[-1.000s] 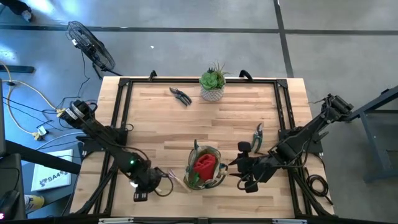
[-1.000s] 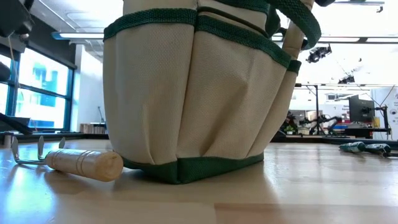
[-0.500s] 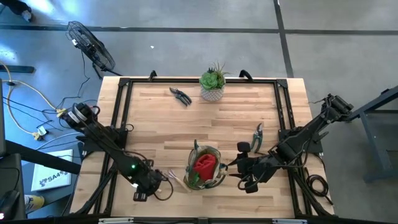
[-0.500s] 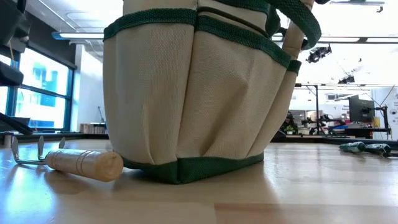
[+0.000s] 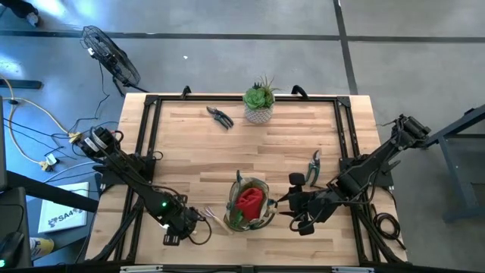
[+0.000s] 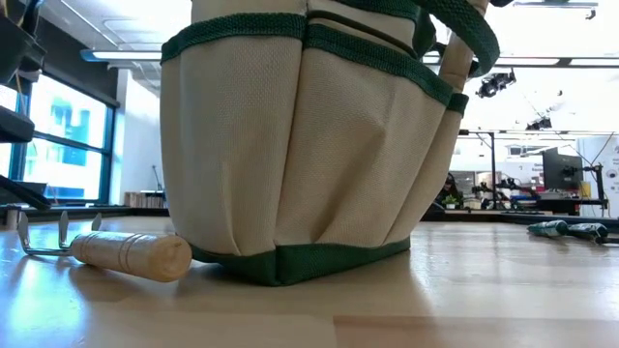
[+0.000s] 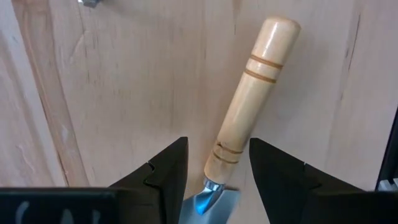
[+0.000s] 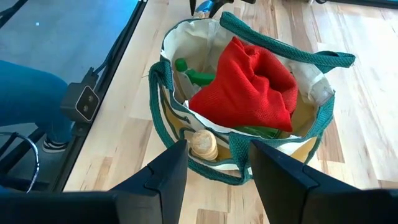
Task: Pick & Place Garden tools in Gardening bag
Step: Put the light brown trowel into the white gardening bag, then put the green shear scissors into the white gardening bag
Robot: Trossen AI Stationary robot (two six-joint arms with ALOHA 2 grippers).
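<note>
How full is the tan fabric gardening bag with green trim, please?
Partly filled: the bag stands upright, holding a red item, a green tool and a wooden handle.

**A:** What does the left wrist camera show?

**B:** The left gripper [image 7: 217,163] from just above, its two dark fingers [image 7: 166,169] spread apart. Between them lies a wooden-handled tool [image 7: 249,99] on the pale wood table [image 7: 124,93].

**A:** How is the tool placed?

**B:** The light, turned handle has two pairs of thin grooved rings and a rounded end that points away from the gripper. It lies tilted. Its metal neck [image 7: 208,200], shiny with a blue glint, sits in the gap between the fingers. Whether the fingers touch it cannot be told.

**A:** Anything else?

**B:** A small grey metal piece [image 7: 90,2] at the frame's edge.
</note>
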